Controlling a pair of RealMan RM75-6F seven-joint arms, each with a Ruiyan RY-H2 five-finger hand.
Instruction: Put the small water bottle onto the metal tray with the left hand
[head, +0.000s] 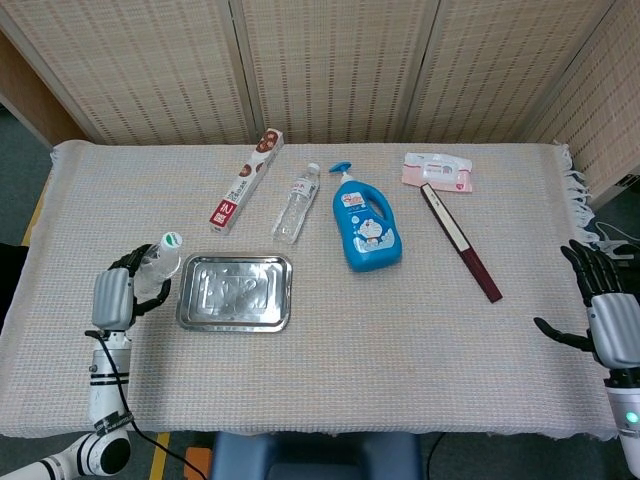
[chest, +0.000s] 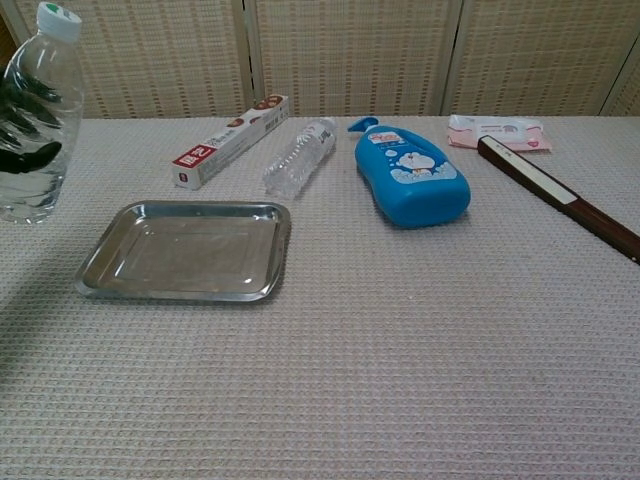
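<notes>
Head view: woven beige cloth covers the worktop (head: 330, 340), slatted screens behind. Left hand (head: 118, 292) grips the small water bottle (head: 157, 264) beside the metal tray (head: 235, 292); right hand (head: 600, 300) spread. Labels too small to read.

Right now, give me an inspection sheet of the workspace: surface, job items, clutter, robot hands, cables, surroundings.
Surface: woven cloth covers the table.
Job's things: small water bottle, white-capped, held beside the metal tray; nothing lies on the tray.
Clutter: second bottle lying down, blue pump bottle, red-and-white box, wipes pack, dark flat stick.
Robot hands: left robot hand grips the bottle; right robot hand holds nothing, fingers apart.
Cables: black cable along the left arm.
Surroundings: woven screen panels behind.
</notes>
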